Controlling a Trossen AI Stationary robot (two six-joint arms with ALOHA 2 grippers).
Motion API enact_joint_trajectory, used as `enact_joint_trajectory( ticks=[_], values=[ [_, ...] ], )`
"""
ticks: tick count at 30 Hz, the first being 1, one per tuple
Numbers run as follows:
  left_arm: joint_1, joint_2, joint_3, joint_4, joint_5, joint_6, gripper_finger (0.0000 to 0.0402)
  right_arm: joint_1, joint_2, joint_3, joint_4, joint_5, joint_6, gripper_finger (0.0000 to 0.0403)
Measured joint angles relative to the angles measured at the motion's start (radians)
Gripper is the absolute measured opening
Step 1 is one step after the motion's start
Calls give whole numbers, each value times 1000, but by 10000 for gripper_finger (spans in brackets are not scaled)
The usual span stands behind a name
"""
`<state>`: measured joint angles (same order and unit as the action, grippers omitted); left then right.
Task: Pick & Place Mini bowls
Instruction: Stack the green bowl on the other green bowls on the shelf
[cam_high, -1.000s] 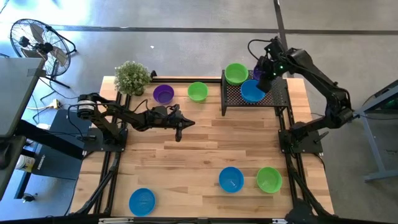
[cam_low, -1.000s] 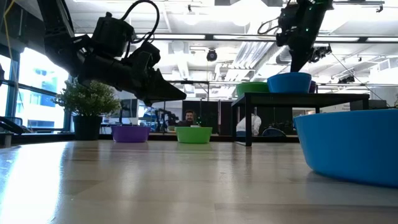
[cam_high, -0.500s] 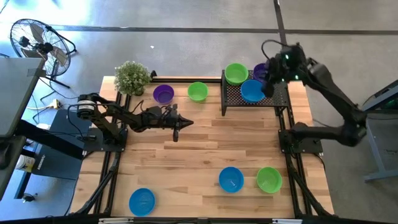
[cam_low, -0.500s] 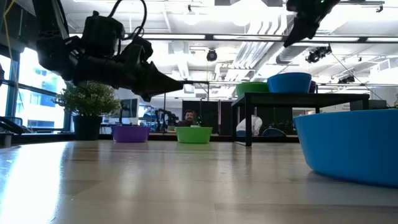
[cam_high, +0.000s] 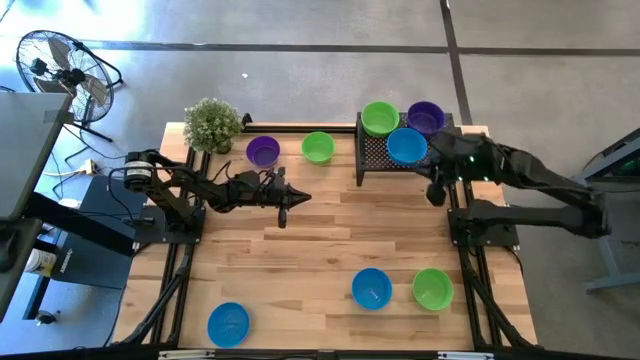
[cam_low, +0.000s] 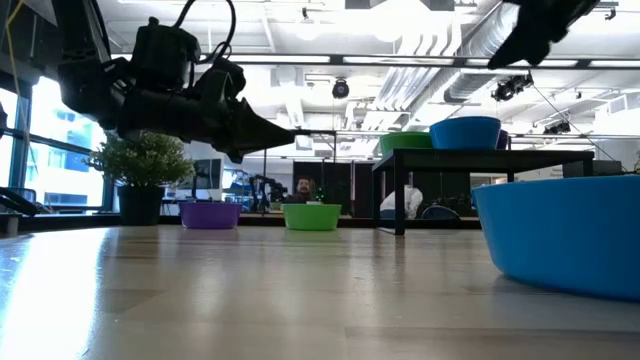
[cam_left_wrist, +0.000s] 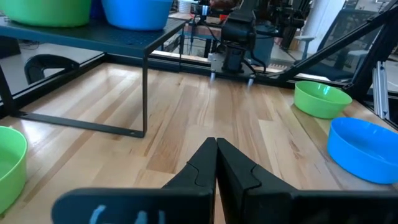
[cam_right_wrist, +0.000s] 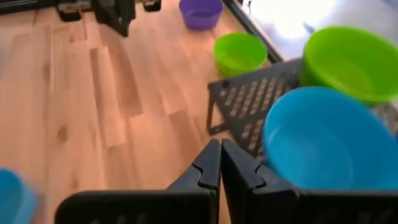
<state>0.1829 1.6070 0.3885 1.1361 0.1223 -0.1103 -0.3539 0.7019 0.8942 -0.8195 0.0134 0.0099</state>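
Empty tools beside the black mesh rack (cam_high: 410, 160)
My right tool (cam_high: 436, 195), pressed together, hangs just beside the rack; three round plastic bowls (cam_high: 407, 146) sit stored there; left tool (cam_high: 284, 207) also together

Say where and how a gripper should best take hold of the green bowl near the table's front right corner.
Probably by the rim. The green bowl sits upright and open on the table, apart from the blue bowl beside it. Coming from above, one finger inside the wall and one outside would pinch the thin rim; its far side, away from the blue bowl, leaves most room. The right gripper is nearest, fingers together.
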Motion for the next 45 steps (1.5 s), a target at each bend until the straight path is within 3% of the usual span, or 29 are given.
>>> enact_joint_trajectory(
  ticks=[8, 14, 19, 24, 32, 45],
  values=[
    [0, 0, 0, -1, 1, 0, 0, 369, 58, 7, -163, 179, 311, 1],
    [0, 0, 0, -8, 2, 0, 0, 598, 157, 7, -181, 165, 561, 26],
    [0, 0, 0, -8, 1, 0, 0, 745, 229, 7, -223, 105, 801, 76],
    [0, 0, 0, -9, 1, 0, 0, 861, 322, 7, -235, 40, 905, 126],
    [0, 0, 0, -9, 1, 0, 0, 933, 508, 7, -214, -95, 887, 157],
    [0, 0, 0, -17, 1, -2, 0, 899, 799, 7, -142, -226, 547, 138]
  ],
)
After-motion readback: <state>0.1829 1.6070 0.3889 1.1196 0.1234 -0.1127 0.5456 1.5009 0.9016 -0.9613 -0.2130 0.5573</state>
